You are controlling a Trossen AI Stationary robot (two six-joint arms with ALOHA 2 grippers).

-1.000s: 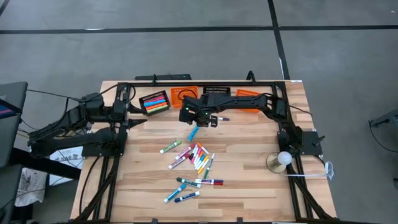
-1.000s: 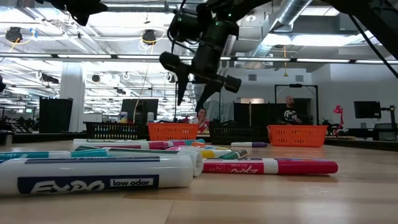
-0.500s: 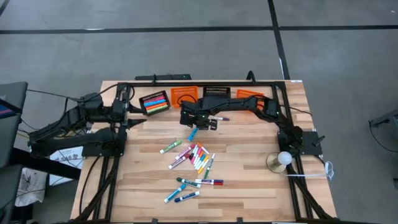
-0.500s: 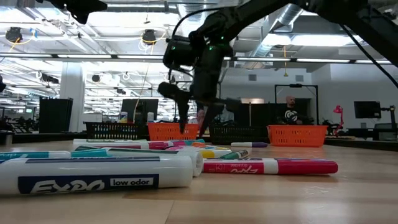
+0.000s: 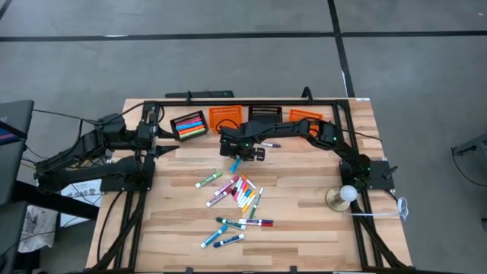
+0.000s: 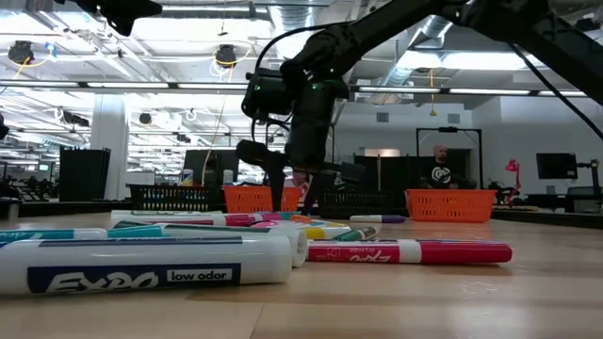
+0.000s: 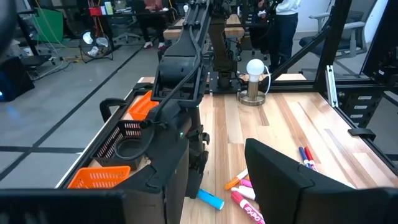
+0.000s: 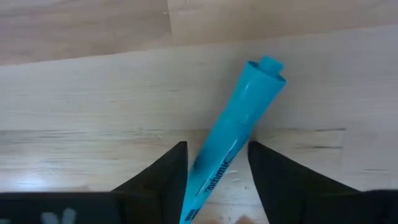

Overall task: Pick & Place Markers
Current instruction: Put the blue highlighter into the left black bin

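1. Step in hand: grasp of one light-blue marker (image 8: 233,146). The right pincer (image 5: 242,151), just above the middle of the overhead frame, stands low over it; in the right wrist view its two dark fingers (image 8: 158,180) straddle the barrel with a narrow gap on each side, parted and gripping nothing yet.
2. Position of task items: the light-blue marker (image 5: 237,162) lies on the worktop (image 5: 304,228) just above the loose cluster of markers (image 5: 240,194) at frame centre; further markers (image 5: 232,228) lie lower down, and a black basket (image 5: 189,125) at upper left already holds several.
3. Advice, as judgement: the barrel runs slightly oblique to the fingers, so closing evenly near mid-length should prevent it pivoting or rolling away; lift straight before travelling to the basket.
4. Left pincer (image 7: 249,186), at the left of the overhead frame beside that basket, waits with fingers apart and empty.
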